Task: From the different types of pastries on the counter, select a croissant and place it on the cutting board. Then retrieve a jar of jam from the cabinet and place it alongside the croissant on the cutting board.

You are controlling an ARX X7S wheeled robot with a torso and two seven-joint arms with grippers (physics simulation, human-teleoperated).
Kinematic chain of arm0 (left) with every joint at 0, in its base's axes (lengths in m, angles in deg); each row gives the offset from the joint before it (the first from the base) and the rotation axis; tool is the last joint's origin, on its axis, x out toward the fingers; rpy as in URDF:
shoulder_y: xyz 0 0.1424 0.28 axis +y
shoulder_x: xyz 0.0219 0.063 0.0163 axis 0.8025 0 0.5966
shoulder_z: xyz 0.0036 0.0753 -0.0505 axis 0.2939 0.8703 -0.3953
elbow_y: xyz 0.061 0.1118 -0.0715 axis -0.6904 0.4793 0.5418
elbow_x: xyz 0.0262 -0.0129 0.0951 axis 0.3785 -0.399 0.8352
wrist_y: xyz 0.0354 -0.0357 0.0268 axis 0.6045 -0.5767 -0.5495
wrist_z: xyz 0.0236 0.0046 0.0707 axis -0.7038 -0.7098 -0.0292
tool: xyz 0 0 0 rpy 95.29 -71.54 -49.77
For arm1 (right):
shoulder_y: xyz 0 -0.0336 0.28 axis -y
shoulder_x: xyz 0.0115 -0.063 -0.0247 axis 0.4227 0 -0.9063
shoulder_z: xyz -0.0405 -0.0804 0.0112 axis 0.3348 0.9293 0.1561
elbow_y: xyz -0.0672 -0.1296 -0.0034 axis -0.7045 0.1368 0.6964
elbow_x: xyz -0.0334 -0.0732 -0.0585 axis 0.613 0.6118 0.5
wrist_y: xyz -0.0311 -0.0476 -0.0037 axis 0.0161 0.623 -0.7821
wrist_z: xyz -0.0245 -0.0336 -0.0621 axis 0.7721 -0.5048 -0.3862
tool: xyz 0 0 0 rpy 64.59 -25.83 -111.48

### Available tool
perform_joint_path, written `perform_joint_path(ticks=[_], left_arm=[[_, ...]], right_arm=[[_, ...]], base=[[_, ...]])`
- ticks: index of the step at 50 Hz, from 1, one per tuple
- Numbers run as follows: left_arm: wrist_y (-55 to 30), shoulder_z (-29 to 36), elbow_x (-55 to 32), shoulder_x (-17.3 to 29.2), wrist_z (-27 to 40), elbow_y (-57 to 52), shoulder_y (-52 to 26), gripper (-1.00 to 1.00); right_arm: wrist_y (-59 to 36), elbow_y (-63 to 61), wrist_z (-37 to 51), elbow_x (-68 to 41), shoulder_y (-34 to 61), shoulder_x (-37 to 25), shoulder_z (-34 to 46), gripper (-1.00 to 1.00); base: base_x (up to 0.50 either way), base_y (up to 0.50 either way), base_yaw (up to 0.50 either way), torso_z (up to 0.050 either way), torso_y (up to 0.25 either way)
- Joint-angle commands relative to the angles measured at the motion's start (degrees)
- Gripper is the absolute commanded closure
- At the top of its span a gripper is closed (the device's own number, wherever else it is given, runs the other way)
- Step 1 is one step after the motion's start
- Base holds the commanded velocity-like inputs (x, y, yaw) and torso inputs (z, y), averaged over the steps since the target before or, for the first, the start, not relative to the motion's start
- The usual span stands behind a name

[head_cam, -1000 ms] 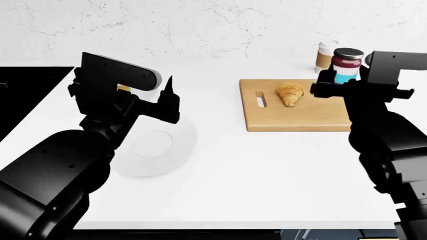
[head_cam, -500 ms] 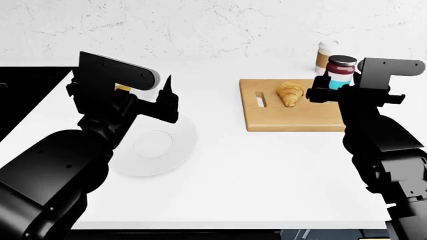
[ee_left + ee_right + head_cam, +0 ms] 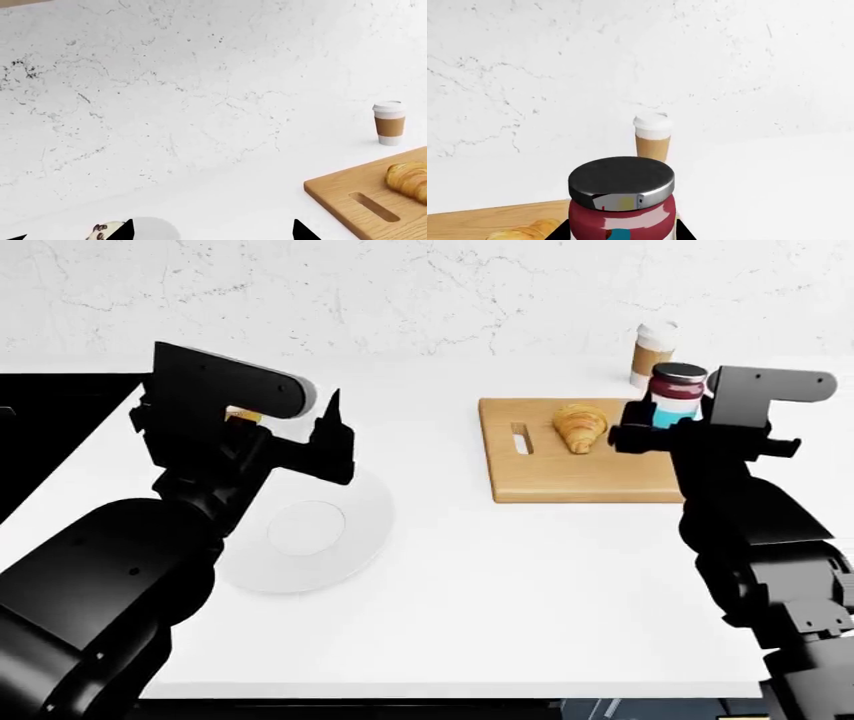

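- Jar of jam (image 3: 622, 202): small cylinder, dark glossy lid, maroon contents, with a white and cyan label band visible in the head view. It stands upright.
- My right gripper (image 3: 657, 425) is clamped on the jar and holds it over the right end of the cutting board (image 3: 587, 475); I cannot tell whether the jar touches the wood.
- Croissant (image 3: 579, 427): golden-brown, ridged, lying on the board between the slot handle and the jar.
- Coffee cup (image 3: 651, 353): white lid closed, contents hidden, standing on the counter (image 3: 534, 570) behind the board.
- Round white plate (image 3: 314, 535): nothing lies in it.
- My left gripper (image 3: 210, 232): fingers spread wide, holding nothing, beside the cupcake (image 3: 105, 231).
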Motion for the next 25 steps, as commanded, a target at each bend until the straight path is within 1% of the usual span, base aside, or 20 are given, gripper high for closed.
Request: perform_joint_path(ticks=[1, 25], left_arm=[[0.14, 0.14, -0.17, 0.04, 0.17, 0.13, -0.11, -1.0], [0.13, 0.16, -0.68, 0.25, 0.61, 0.14, -0.35, -1.0]], right_arm=[[0.6, 2.21, -0.8, 1.52, 0.28, 0.81, 0.06, 1.0], [1.48, 4.1, -1.29, 1.53, 0.23, 1.26, -0.2, 1.0]], base=[[0.0, 0.0, 0.0, 0.0, 0.0], [0.0, 0.0, 0.0, 0.0, 0.0]])
